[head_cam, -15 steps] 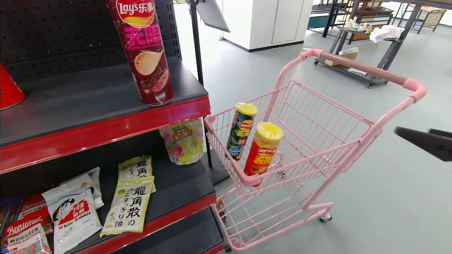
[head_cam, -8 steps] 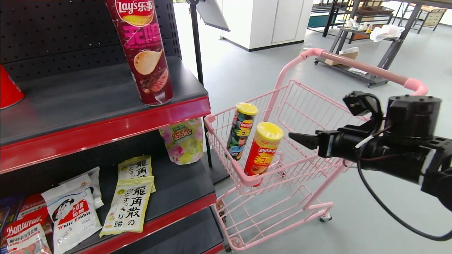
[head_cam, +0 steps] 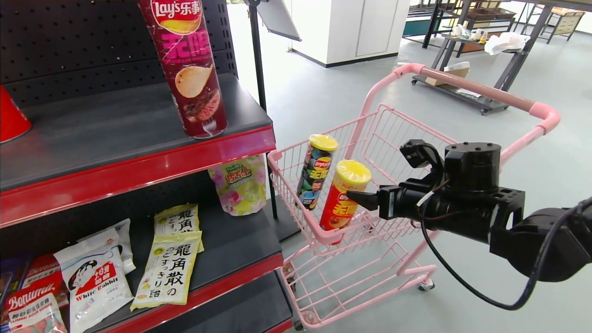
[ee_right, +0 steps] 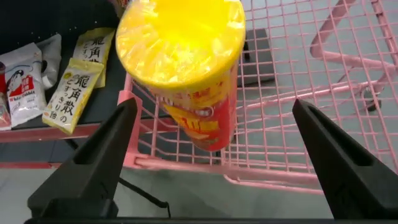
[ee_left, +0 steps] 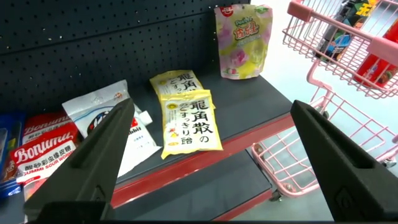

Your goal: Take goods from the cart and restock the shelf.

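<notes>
Right claw (head_cam: 361,199) nearer red can (head_cam: 341,206)

Matte black right arm (head_cam: 522,236) with a cylindrical wrist housing (head_cam: 471,166), looping black cable (head_cam: 504,307) and wedge-shaped fingers (ee_right: 93,165).

left fingers (ee_left: 87,168) spread | right fingers (ee_right: 87,171) spread | right arm (head_cam: 541,240) outstretched
</notes>
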